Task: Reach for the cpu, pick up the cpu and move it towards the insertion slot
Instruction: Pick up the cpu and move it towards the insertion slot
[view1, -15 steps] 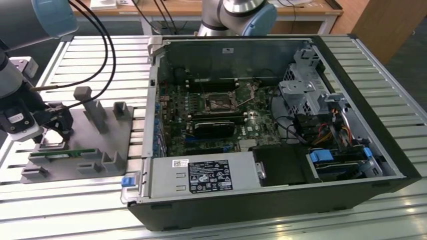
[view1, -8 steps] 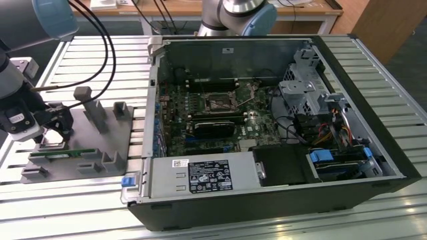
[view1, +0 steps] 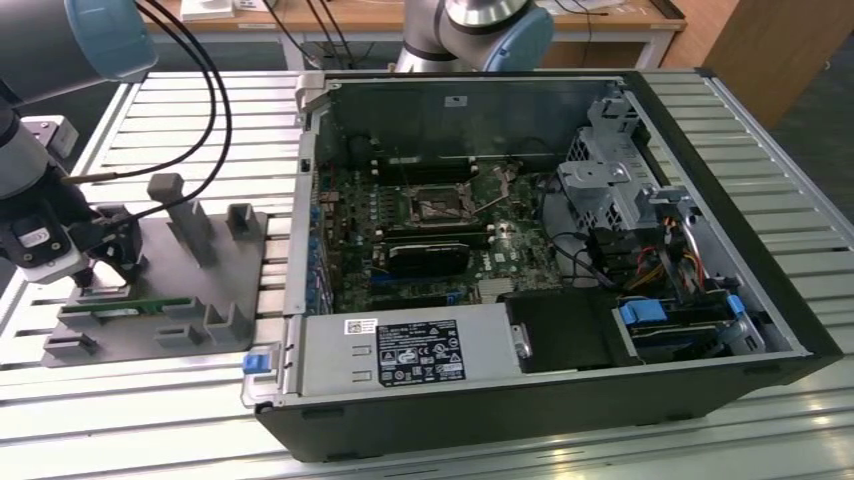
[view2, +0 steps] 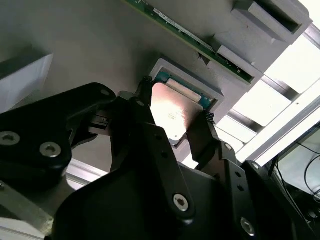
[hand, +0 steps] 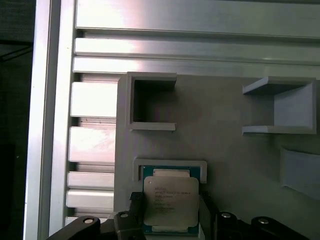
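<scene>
The gripper (view1: 114, 268) hung low over a grey fixture plate (view1: 160, 290) that lay on the slatted metal table (view1: 134, 420). Its two dark fingers (view2: 142, 107) stood apart, one on either side of the cpu (view2: 175, 112). In both wrist views the cpu (hand: 169, 202) lay flat directly beneath the gripper (hand: 169, 200), seated in a shallow square recess of the plate (hand: 225, 150), silver top facing up with a thin green rim showing around it. The fingertips sat just beside two opposite edges of the chip. Whether they actually pressed on it could not be told, and the chip had not left its recess. Just past the gripper (view2: 175, 102) a long green memory stick (view2: 190, 37) rested on edge in its own holder on the same plate. The insertion slot (view1: 438, 208) lay well apart from the gripper, toward the exterior view's right, on the motherboard inside the open computer case (view1: 534, 410).
</scene>
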